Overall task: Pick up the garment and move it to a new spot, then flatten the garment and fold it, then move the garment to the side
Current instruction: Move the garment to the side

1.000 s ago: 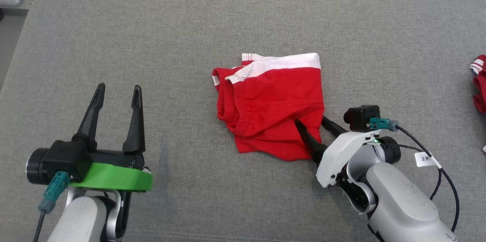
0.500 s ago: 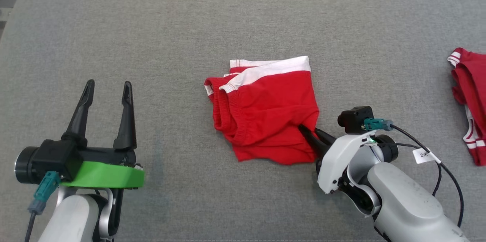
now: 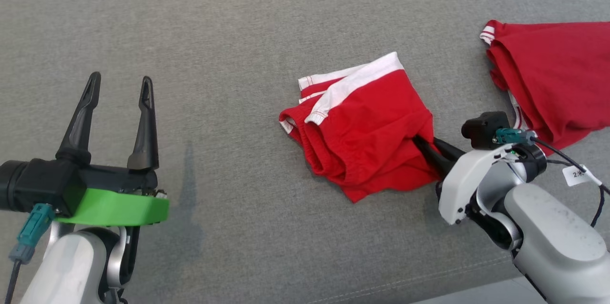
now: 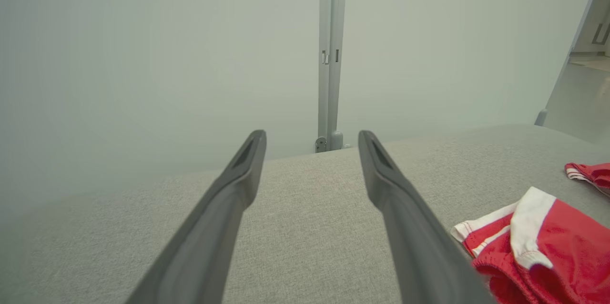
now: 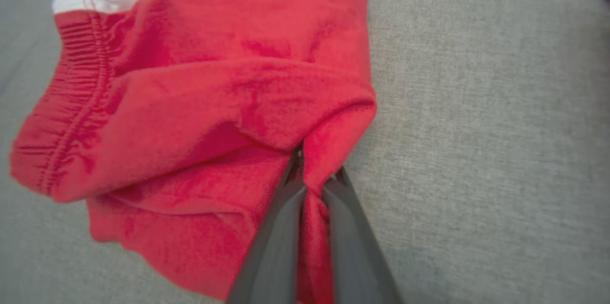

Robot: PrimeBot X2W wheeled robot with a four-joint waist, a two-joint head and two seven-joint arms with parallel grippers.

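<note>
At your far left, the left hand (image 3: 121,77) hovers over the grey fabric-covered counter (image 3: 238,23), fingers spread wide with nothing between them. Toward the middle you see the garment (image 3: 367,123), red shorts with a white band, lying bunched on the counter. Your right hand (image 3: 425,146) is pinched tight on a fold at its right edge. Further right, apart from it, lies a second red garment (image 3: 548,70).

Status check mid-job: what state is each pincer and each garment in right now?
Folded garment: red with white band, bunched, lying on the grey cushion, one edge pinched.
Right pincer: shut on that edge.
Left pincer: open, empty, above the cushion.
Second garment: loose on the cushion, untouched.
</note>
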